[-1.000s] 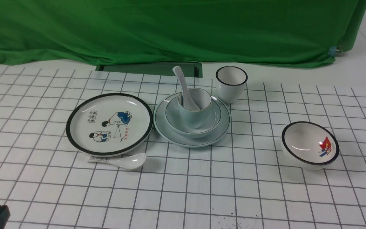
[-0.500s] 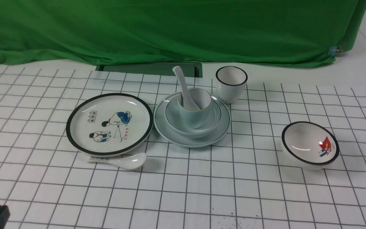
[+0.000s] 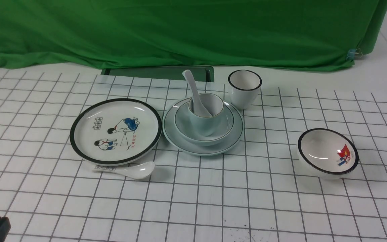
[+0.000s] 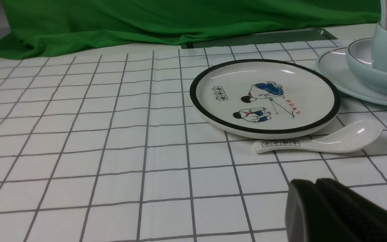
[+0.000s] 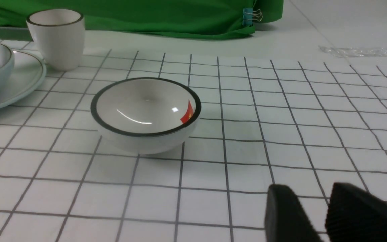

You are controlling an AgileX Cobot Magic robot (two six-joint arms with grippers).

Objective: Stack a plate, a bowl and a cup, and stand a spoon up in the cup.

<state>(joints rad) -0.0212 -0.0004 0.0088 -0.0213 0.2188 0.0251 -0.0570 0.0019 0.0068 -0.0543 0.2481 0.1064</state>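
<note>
The stack looks finished: the plate (image 3: 203, 148) lies on the worktop (image 3: 213, 201) with the bowl (image 3: 204, 134) in it, the cup (image 3: 207, 117) in the bowl and the spoon (image 3: 193, 89) leaning in the cup, so the best move is to keep both arms back. The left fingers (image 4: 314, 183) lie together and the right fingers (image 5: 328, 201) slightly apart, both empty. Nothing has shifted since a second ago.

Cartoon plate with the black rim (image 3: 116, 131) is sitting flat on the grid tablecloth (image 3: 213, 201). Printed-handle spoon (image 3: 126, 169) is lying just in front of it, black-rimmed white cup (image 3: 244, 88) and flag bowl (image 3: 328, 153) standing well off to its right, green backdrop cloth (image 3: 180, 30) hanging behind.
</note>
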